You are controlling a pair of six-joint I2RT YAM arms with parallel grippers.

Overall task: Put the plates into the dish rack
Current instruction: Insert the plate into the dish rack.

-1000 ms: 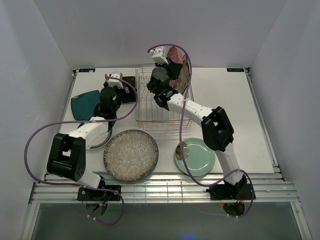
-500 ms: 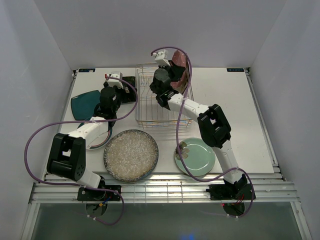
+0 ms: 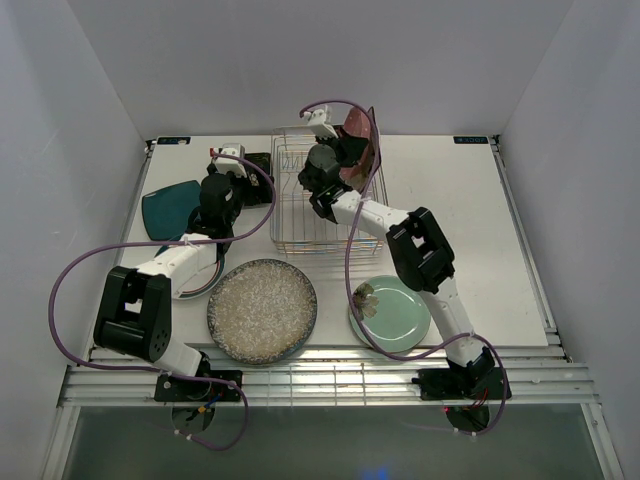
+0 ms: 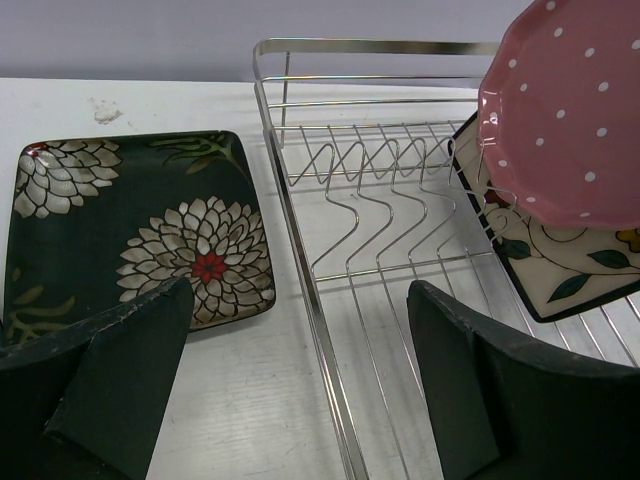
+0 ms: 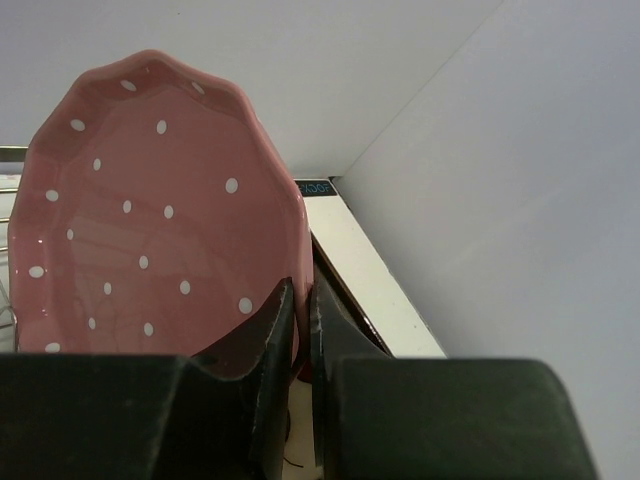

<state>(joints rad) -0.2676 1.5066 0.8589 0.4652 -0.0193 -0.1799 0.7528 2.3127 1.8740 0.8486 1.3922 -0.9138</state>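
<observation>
My right gripper (image 5: 302, 290) is shut on the rim of the pink dotted plate (image 5: 150, 220). It holds the plate nearly on edge (image 3: 362, 140) above the far right part of the silver wire dish rack (image 3: 300, 215). A cream floral square plate (image 4: 560, 265) leans in the rack (image 4: 380, 200) just below the pink plate (image 4: 570, 110). My left gripper (image 4: 300, 295) is open and empty, well above the table, just left of the rack. The black floral square plate (image 4: 130, 230) lies flat to its left.
The large grey speckled plate (image 3: 262, 310) and the mint green floral plate (image 3: 392, 312) lie near the front edge. The teal plate (image 3: 170, 208) lies at the left. A white plate (image 3: 195, 285) lies partly under my left arm. White walls enclose the table.
My right arm has lowered the pink plate over the rack. My left arm has not moved.
</observation>
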